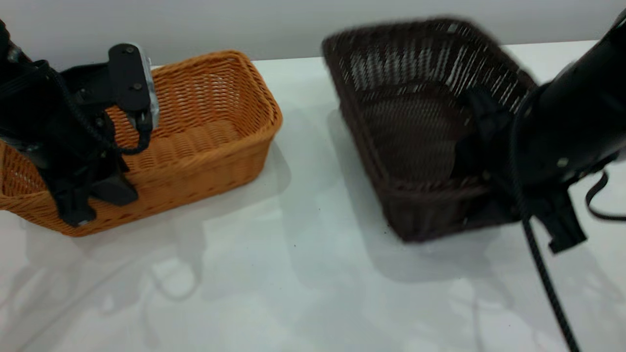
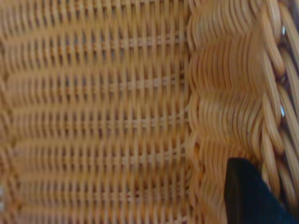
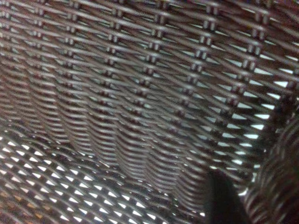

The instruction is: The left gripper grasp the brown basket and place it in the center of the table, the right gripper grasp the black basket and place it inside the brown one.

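Reflecting arm shadows: glossy white table [image 1: 303, 274] | pale wall [image 1: 244, 24] behind

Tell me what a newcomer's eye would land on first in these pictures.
First the black basket at the right, tilted and lifted off the white table, with the right gripper on its near wall. Next the brown basket at the left, where the left gripper straddles its near wall. Both wrist views are filled with weave.
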### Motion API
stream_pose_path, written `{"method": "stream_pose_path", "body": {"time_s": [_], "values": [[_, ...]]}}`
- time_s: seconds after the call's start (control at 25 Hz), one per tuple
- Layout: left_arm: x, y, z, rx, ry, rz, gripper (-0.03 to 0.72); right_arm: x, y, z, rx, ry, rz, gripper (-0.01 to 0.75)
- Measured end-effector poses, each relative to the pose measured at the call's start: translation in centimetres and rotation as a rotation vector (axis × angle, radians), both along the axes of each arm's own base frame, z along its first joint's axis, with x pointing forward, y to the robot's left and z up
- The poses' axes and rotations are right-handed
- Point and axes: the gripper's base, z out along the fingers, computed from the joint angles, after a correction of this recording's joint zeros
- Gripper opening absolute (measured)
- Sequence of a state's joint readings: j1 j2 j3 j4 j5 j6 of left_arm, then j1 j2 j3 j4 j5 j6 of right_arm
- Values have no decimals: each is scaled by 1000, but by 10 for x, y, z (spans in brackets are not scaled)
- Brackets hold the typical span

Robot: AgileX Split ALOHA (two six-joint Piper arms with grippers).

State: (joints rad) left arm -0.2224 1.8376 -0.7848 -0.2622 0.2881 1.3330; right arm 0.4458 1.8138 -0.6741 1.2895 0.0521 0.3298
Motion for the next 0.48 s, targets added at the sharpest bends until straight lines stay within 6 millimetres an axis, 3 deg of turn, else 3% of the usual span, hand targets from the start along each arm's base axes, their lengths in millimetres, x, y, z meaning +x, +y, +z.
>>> {"method": "stream_pose_path", "body": {"time_s": [0.24, 0.48], "values": [[-12, -17, 0, -45, 79, -132, 113, 11, -24, 20, -1, -74, -3, 298], [-25, -48, 1, -95, 117, -198, 113, 16, -44, 36, 1, -121, 22, 298]]}}
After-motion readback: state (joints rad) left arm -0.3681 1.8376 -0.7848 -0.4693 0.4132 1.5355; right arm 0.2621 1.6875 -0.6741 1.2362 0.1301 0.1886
